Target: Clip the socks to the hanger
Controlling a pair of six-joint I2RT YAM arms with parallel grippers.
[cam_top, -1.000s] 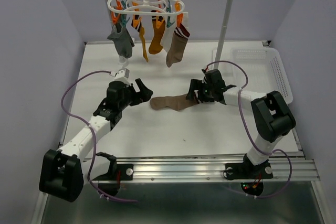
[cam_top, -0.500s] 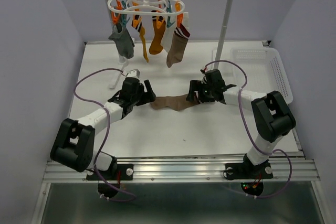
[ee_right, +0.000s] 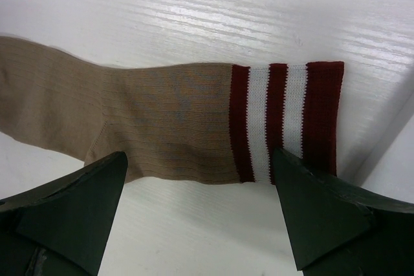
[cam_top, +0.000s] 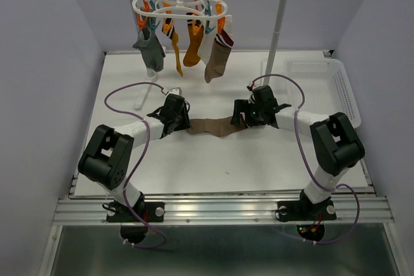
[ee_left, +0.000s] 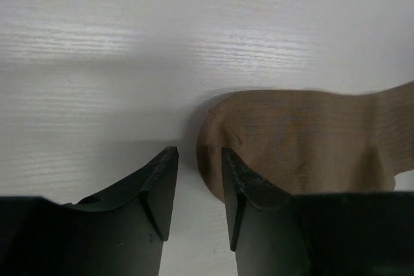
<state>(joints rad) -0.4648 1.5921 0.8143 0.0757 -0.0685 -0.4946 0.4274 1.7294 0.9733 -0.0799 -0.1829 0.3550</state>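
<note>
The sock (ee_right: 174, 121) lying on the white desk (cam_top: 259, 159) is ribbed tan, with a dark red cuff crossed by two white stripes. The hanger (cam_top: 180, 6) is white with orange and teal clips (cam_top: 221, 24), and it carries a grey sock (cam_top: 150, 50), a mustard-orange sock (cam_top: 192, 51) and a brown sock (cam_top: 217, 61).

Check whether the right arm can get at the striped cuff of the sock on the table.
Probably yes: its jaws stand wide open right over the striped cuff, lying flat and uncovered on the table.
</note>
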